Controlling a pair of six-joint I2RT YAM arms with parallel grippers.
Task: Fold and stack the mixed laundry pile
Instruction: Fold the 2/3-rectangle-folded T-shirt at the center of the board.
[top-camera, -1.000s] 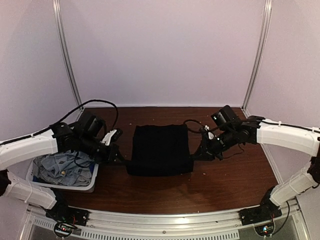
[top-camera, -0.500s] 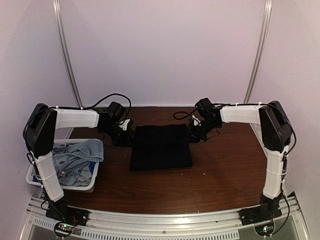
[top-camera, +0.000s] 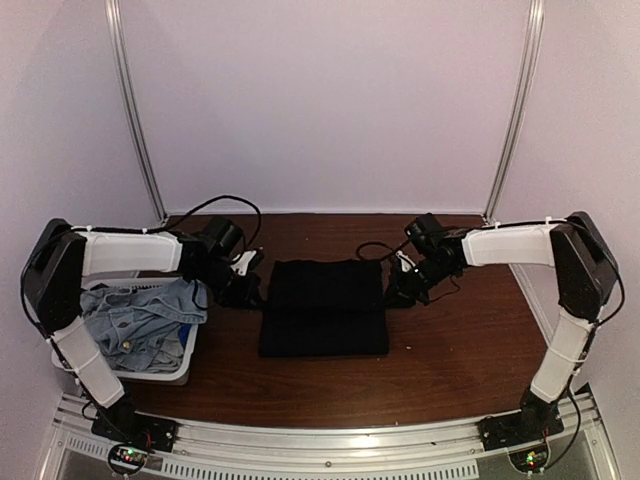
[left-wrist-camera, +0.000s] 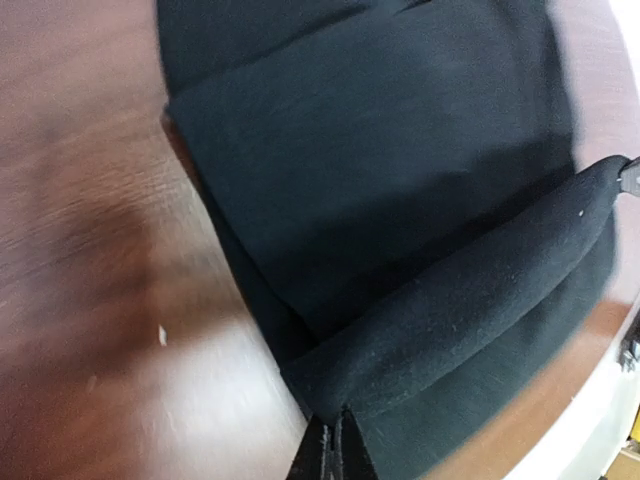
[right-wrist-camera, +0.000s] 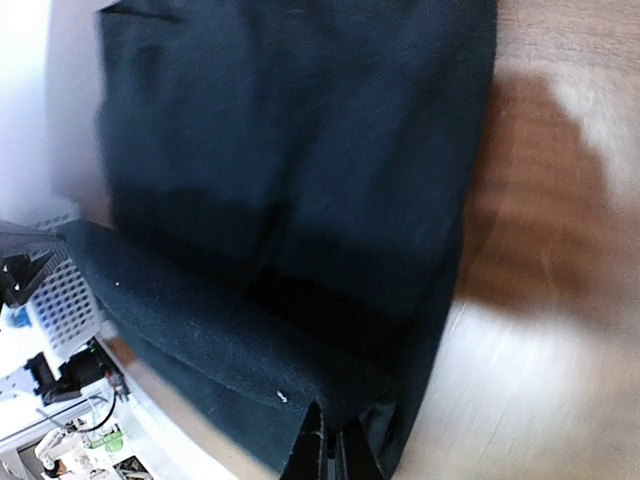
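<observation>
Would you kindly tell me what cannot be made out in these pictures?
- Top view: whatever lies under the light-blue denim garment in the white slatted plastic basket; the denim covers it.
- Top view: fingertips of the left gripper and right gripper, too small and dark against the folded black garment.
- Both wrist views: cloth texture blurred; fingers cut off by the bottom edge.

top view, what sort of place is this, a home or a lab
Probably a robot lab booth, not a home: plain pale walls with metal posts, two arms bolted to an aluminium rail.
</observation>
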